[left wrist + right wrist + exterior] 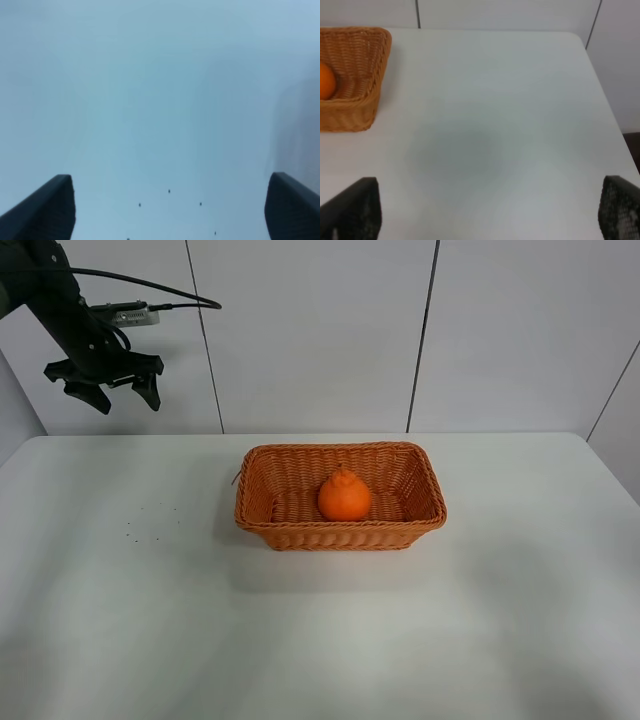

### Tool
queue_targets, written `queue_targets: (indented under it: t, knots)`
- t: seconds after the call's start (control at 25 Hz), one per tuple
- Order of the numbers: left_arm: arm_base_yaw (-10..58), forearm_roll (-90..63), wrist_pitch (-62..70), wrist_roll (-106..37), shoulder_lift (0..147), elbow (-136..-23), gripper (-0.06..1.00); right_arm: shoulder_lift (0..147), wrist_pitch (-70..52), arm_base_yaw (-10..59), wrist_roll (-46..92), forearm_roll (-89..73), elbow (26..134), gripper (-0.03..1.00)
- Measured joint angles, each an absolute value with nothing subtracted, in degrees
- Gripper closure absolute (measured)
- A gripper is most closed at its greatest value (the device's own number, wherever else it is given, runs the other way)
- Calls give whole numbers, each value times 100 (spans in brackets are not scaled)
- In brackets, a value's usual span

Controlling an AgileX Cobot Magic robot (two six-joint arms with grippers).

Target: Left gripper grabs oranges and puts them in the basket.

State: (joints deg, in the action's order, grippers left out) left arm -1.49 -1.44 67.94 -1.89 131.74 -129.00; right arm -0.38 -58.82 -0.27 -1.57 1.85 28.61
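Observation:
The orange (344, 496) lies inside the woven wicker basket (265, 523) in the middle of the white table. My left gripper (110, 392) hangs high above the table's back left, far from the basket, open and empty. In the left wrist view its fingertips (47, 210) stand wide apart over bare table. The right wrist view shows the basket's end (370, 100) with the orange (326, 80) in it, and my right gripper's fingertips (355, 210) wide apart over the table. The right arm does not show in the exterior high view.
A few small dark specks (150, 523) lie on the table left of the basket. A panelled white wall (320, 330) stands behind the table. The table's right edge (605, 100) shows in the right wrist view.

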Motion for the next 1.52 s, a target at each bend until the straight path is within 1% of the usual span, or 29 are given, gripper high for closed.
queue_targets:
  t: [0.28, 0.44, 0.68, 1.28, 1.52]
  knots:
    - [-149, -119, 6801, -191, 12504, -12233, 7, -38, -5882, -27, -157, 185, 2861, 27]
    - [-149, -154, 6806, -191, 11711, -11477, 7, -38, -5882, -27, -157, 185, 2861, 27]
    - [-149, -160, 6806, -191, 10063, -9756, 7, -38, -5882, -27, -157, 185, 2861, 27]
    - [-149, 119, 6806, -144, 5021, -5187, 9, -38, -5882, -27, -157, 185, 2861, 27]
    - [-149, 138, 6288, 44, 3060, -3597, 9, -38, -5882, -27, -157, 185, 2861, 27]
